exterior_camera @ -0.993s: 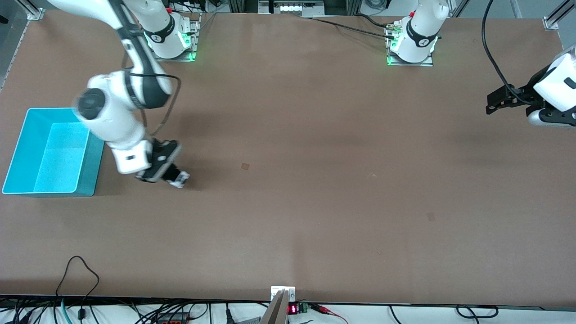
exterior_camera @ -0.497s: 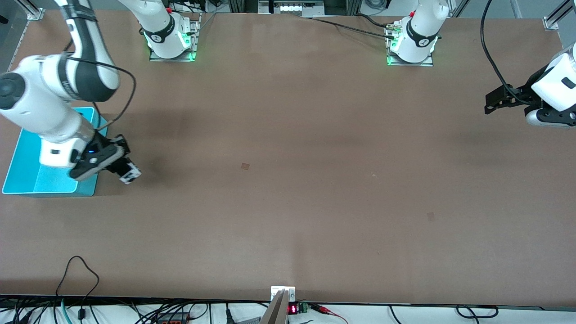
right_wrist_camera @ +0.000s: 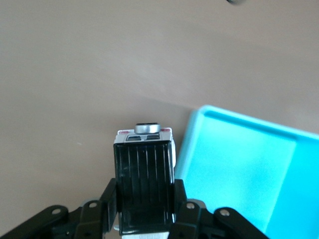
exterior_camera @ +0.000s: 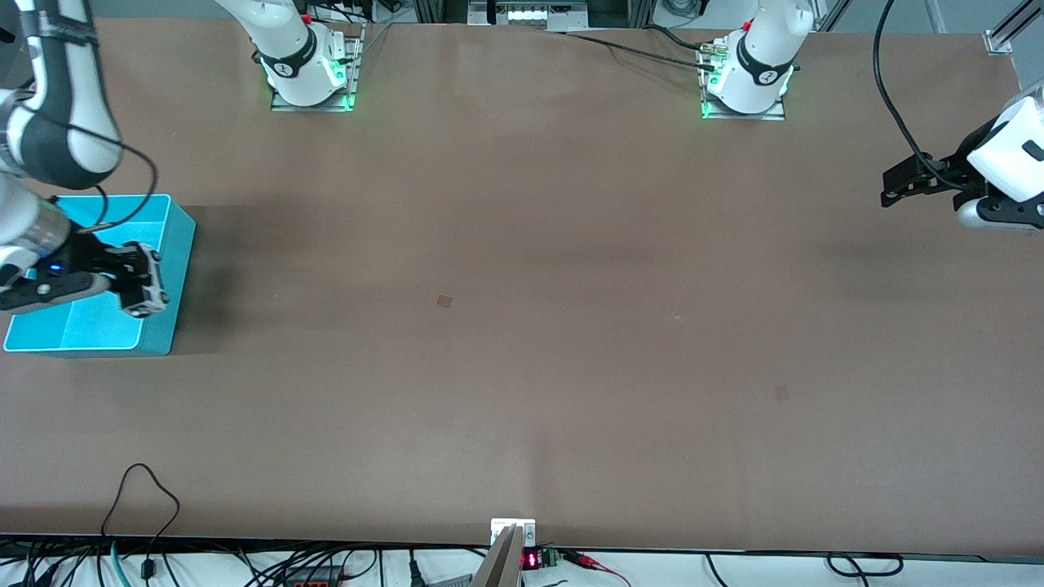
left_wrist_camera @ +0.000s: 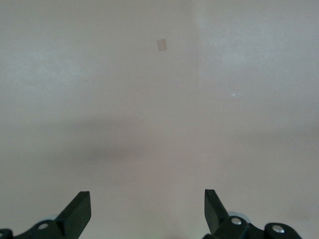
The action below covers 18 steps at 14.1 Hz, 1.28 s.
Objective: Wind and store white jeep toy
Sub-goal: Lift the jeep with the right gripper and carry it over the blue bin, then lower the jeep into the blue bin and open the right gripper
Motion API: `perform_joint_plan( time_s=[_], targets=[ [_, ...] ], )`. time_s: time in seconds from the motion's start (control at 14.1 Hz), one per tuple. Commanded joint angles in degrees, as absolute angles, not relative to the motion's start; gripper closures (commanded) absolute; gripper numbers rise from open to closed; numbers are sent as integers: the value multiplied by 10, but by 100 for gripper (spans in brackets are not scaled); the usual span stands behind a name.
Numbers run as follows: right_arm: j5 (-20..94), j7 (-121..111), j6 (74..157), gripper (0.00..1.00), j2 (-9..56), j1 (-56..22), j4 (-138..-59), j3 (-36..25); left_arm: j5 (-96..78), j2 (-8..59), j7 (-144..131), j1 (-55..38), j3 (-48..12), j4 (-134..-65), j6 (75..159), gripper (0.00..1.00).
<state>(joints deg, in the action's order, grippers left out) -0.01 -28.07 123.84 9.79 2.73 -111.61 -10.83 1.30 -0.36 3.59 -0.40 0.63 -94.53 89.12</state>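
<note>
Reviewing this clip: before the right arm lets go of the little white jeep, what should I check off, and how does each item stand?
1. Right claw shut on the tiny white jeep toy with black roof: ok.
2. Toy over the open turquoise plastic bin: cannot tell; it sits at the rim.
3. Bin interior free of other objects: ok where visible.
4. Toy low enough to drop gently: cannot tell.
5. Left claw open, waiting at its own end of the brown table: ok.
</note>
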Motion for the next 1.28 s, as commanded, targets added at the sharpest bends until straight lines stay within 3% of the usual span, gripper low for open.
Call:
perform_joint_plan(
  time_s=[0.0,0.5,0.71,1.21],
  targets=[
    [-23,-252,1248,100,109,71,-1119,-101,10,0,42,-2,6,-932,881,0],
    [-24,-261,1307,100,143,160,-1156,-101,11,1,40,-4,4,-932,881,0],
    [-24,-260,1366,100,156,175,-1202,-101,39,0,39,-8,-7,-932,882,0],
    [-19,-275,1420,100,220,195,-1202,-99,66,-3,13,-6,-37,-932,882,0]
  ],
)
